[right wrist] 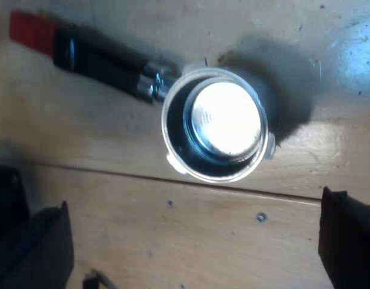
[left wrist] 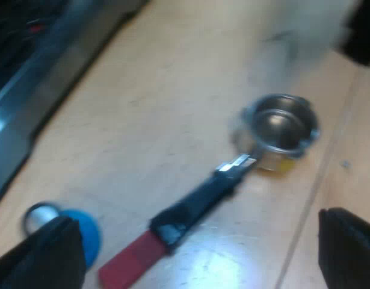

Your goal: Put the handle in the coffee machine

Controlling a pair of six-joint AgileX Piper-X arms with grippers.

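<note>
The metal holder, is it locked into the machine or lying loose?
Loose. The metal holder lies on the wooden table, its basket facing up, apart from the machine.

Blue tamper (left wrist: 83,232) half behind my left finger (left wrist: 43,259); machine (left wrist: 28,90) blurred, cut by edge; pale blur (left wrist: 305,30) past holder (left wrist: 281,126) unidentifiable.

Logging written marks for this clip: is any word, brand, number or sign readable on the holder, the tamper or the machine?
None can be read.
The metal holder and its dark handle with the red end bear no lettering.
The blue tamper and the machine's edge show no marks either.
</note>
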